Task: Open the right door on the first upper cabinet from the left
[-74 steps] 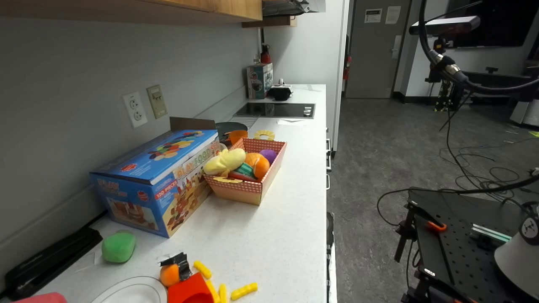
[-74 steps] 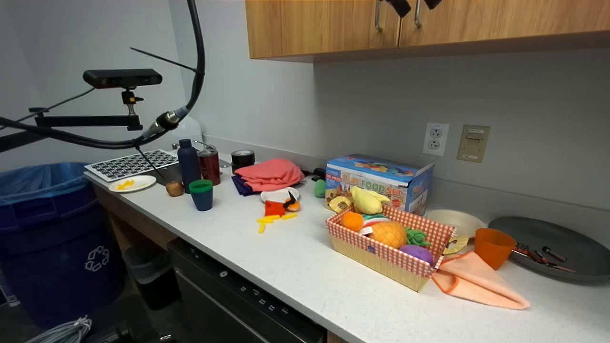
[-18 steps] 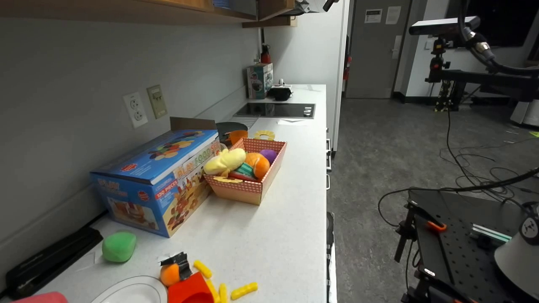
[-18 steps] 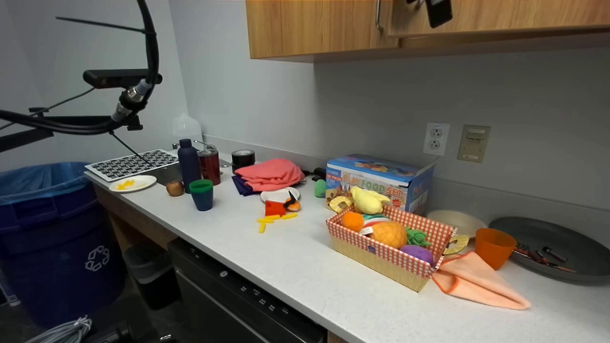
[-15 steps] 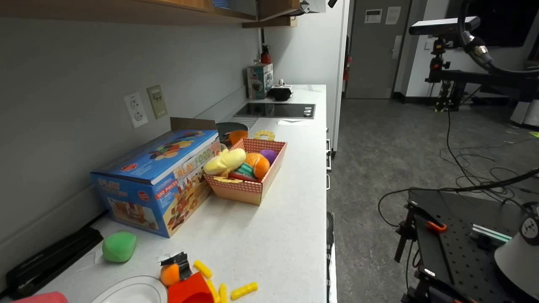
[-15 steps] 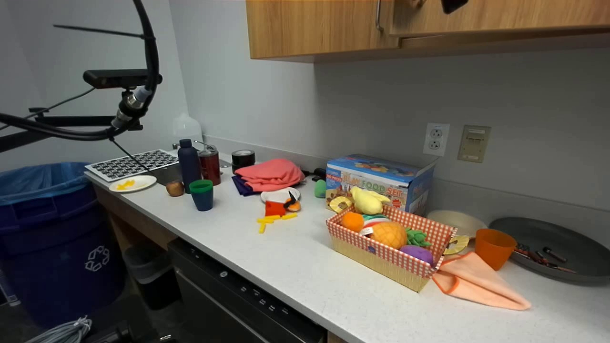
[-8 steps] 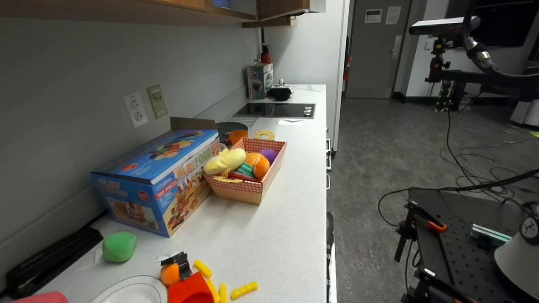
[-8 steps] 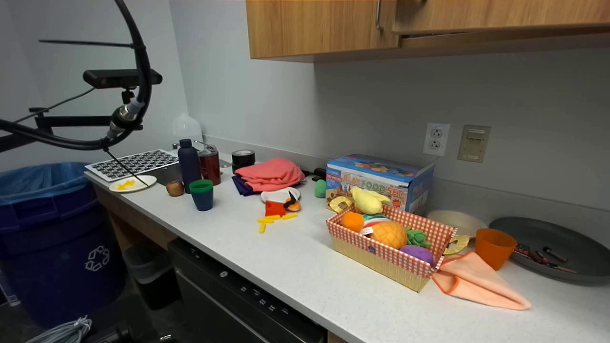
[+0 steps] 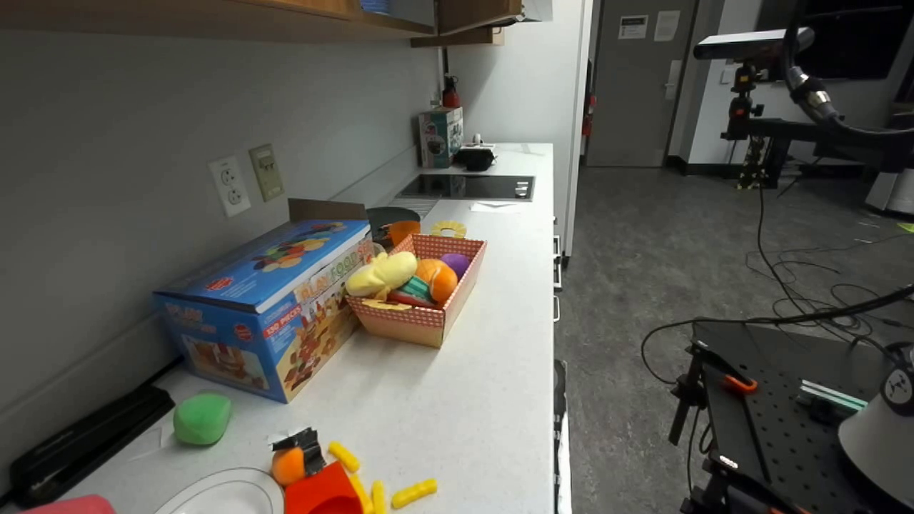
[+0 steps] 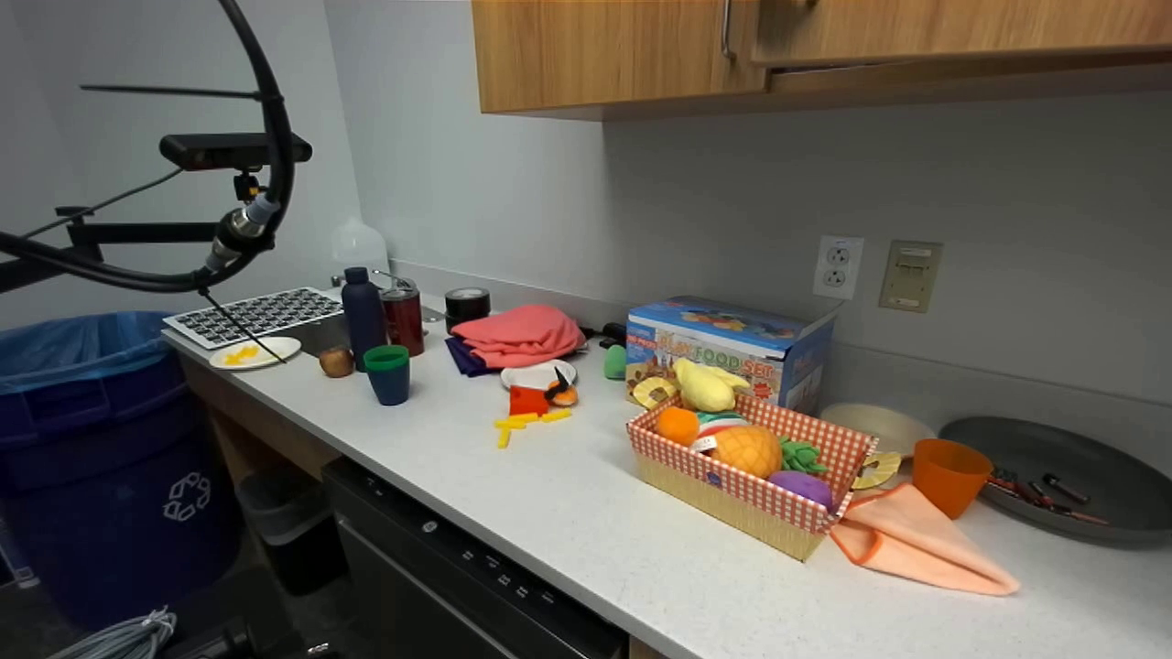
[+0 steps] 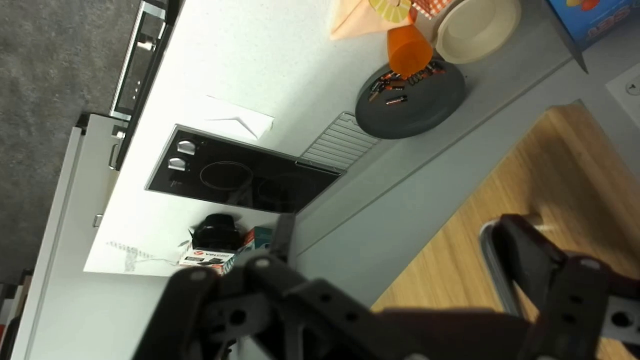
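The right door (image 9: pixel 477 16) stands swung outward from the first upper cabinet (image 9: pixel 214 20), whose inside shows beside it with something blue in it. A gap runs under the right door (image 10: pixel 971 27) in an exterior view, while the left door next to it is flush. In the wrist view the tan door panel (image 11: pixel 450 250) fills the lower right, with its metal handle (image 11: pixel 492 260). My gripper (image 11: pixel 400 227) is open, its fingers wide apart. One finger (image 11: pixel 522 245) lies right alongside the handle; whether it touches cannot be told. Both exterior views leave the gripper out of frame.
Below, the white countertop (image 10: pixel 549 513) holds a play food box (image 10: pixel 723 348), a checked basket (image 10: pixel 732 503) and a dark pan (image 10: pixel 1126 494). A cooktop (image 9: pixel 468 187) lies farther along. A black cable (image 10: pixel 275 119) hangs from the arm.
The right door was closed about five seconds ago and has swung outward, baring the cabinet's inside. The gripper rose out of the exterior views. Over the last half second almost nothing has moved.
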{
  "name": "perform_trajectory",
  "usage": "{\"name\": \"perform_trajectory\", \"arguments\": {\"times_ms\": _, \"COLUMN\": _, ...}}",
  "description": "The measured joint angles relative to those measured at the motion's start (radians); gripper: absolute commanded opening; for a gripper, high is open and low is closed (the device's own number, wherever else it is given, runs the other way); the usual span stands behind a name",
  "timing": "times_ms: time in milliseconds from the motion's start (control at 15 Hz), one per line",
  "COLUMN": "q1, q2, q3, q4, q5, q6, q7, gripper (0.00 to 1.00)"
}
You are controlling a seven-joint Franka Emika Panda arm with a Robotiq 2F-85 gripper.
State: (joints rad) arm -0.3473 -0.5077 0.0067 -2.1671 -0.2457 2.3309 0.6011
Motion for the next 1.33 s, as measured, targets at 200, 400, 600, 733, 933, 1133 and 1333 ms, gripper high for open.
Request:
{"name": "perform_trajectory", "arguments": {"times_ms": 200, "q1": 0.017, "q2": 0.009, "q3": -0.036, "q4": 0.031, "q5": 0.058, "q6": -0.056, "q7": -0.079, "gripper": 1.00}}
{"name": "perform_trajectory", "arguments": {"times_ms": 400, "q1": 0.026, "q2": 0.019, "q3": -0.073, "q4": 0.068, "q5": 0.104, "q6": -0.128, "q7": -0.149, "gripper": 1.00}}
{"name": "perform_trajectory", "arguments": {"times_ms": 600, "q1": 0.027, "q2": 0.034, "q3": -0.086, "q4": 0.100, "q5": 0.127, "q6": -0.180, "q7": -0.179, "gripper": 1.00}}
{"name": "perform_trajectory", "arguments": {"times_ms": 733, "q1": 0.028, "q2": 0.045, "q3": -0.088, "q4": 0.121, "q5": 0.135, "q6": -0.208, "q7": -0.186, "gripper": 1.00}}
{"name": "perform_trajectory", "arguments": {"times_ms": 933, "q1": 0.040, "q2": 0.060, "q3": -0.105, "q4": 0.148, "q5": 0.168, "q6": -0.267, "q7": -0.202, "gripper": 1.00}}
{"name": "perform_trajectory", "arguments": {"times_ms": 1133, "q1": 0.063, "q2": 0.066, "q3": -0.139, "q4": 0.120, "q5": 0.271, "q6": -0.281, "q7": -0.207, "gripper": 1.00}}
{"name": "perform_trajectory", "arguments": {"times_ms": 1333, "q1": 0.076, "q2": 0.079, "q3": -0.164, "q4": 0.096, "q5": 0.348, "q6": -0.281, "q7": -0.218, "gripper": 1.00}}
